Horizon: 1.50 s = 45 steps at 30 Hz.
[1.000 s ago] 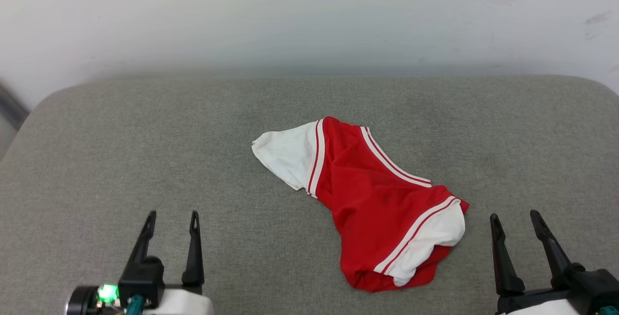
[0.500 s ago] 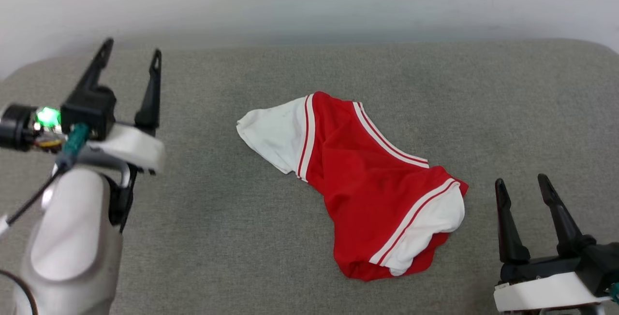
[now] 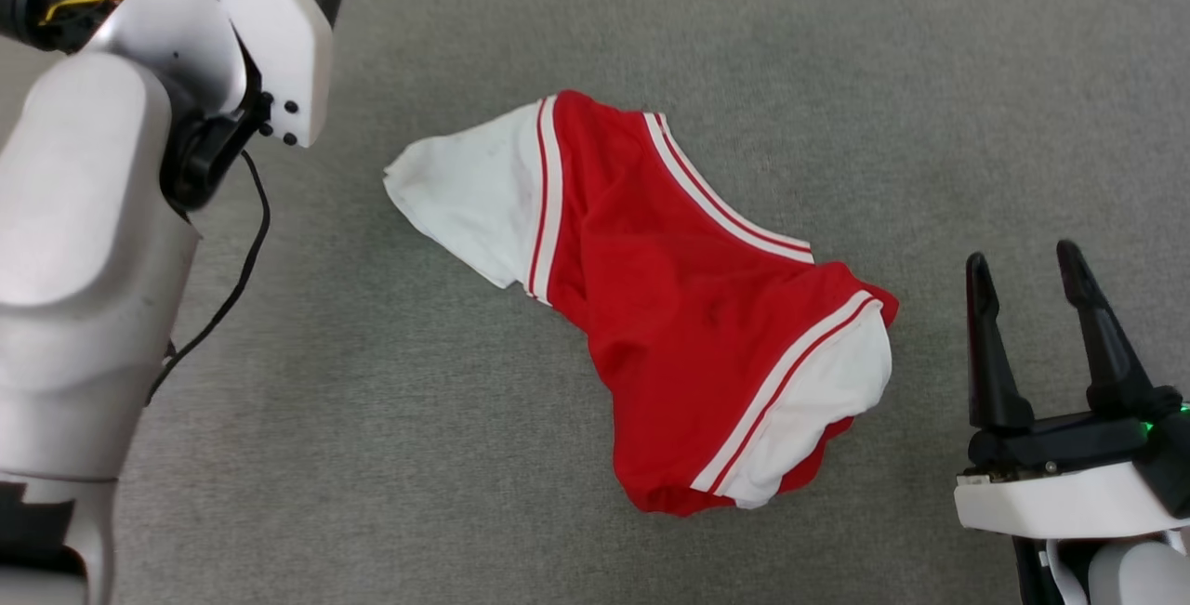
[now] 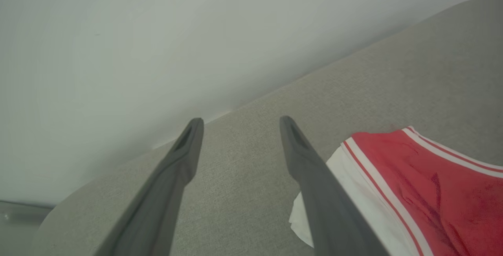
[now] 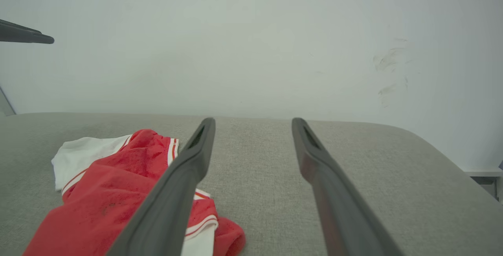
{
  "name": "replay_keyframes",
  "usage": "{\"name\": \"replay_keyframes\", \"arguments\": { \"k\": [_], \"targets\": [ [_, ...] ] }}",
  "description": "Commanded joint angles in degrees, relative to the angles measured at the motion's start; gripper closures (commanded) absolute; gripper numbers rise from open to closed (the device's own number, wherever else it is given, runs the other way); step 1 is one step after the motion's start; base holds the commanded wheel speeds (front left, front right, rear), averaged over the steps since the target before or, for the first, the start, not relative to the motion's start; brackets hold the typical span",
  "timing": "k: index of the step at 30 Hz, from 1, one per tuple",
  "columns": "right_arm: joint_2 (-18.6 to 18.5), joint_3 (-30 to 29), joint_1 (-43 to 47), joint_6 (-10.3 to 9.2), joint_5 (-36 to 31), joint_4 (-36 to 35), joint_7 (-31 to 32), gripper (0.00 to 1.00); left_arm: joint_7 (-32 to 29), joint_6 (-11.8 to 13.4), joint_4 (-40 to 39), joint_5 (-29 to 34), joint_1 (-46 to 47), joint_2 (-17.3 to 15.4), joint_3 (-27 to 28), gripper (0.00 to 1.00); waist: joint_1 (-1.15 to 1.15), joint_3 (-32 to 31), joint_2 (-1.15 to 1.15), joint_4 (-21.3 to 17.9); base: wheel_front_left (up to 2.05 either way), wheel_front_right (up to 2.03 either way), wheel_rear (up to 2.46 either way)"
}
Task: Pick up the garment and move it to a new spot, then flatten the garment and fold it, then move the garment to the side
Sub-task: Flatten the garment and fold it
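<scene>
Both pairs of jaws stand wide apart and hold nothing. My left gripper (image 4: 240, 120) is over the far left corner of the grey fabric-covered tabletop (image 3: 400, 419), fingers pointing at the far edge. The crumpled red jersey T-shirt (image 3: 688, 308), with white sleeves and red-and-white striped trim, lies mid-table, slanting from far left to near right. One white sleeve is just right of the left gripper. My right gripper (image 3: 1022, 256) hovers by the right edge, beside the nearer sleeve, not touching it.
</scene>
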State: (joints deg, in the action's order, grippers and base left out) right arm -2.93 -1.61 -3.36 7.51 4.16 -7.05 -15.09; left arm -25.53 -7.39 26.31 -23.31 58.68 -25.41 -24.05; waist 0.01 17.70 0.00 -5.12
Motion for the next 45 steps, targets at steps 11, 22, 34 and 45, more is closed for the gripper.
{"name": "replay_keyframes", "arguments": {
  "k": [11, 22, 34, 45],
  "targets": [
    [0.1, 0.22, -3.48, -0.04, 0.07, -1.59, -0.12, 0.0, -23.8, 0.02, 0.34, -16.3, 8.63, -6.19, -16.69, 0.0, -0.01, 7.54, 0.0, -3.05, 0.0, 0.0, 0.0],
    [0.1, 1.31, -5.09, -0.04, 0.95, -1.16, -0.12, 0.0, -33.2, -0.03, 4.72, -22.69, 6.87, -9.02, -28.53, 0.0, -0.01, 10.37, 0.0, -5.86, 0.0, 0.0, 0.0],
    [0.1, 0.52, -2.83, -0.04, 0.32, -0.19, -0.12, 0.0, -27.74, 0.01, 4.04, -27.59, 9.17, -10.84, -32.72, 1.0, -0.01, 5.89, 0.0, -2.64, 0.0, 0.0, 0.0],
    [0.09, 0.7, -1.91, -0.04, -1.46, 0.86, -0.12, 0.0, -26.78, 0.02, 4.6, -31.33, 2.79, -18.63, -36.27, 1.0, -0.01, 2.77, 0.0, 2.19, 0.0, 0.0, 0.0]
  ]
}}
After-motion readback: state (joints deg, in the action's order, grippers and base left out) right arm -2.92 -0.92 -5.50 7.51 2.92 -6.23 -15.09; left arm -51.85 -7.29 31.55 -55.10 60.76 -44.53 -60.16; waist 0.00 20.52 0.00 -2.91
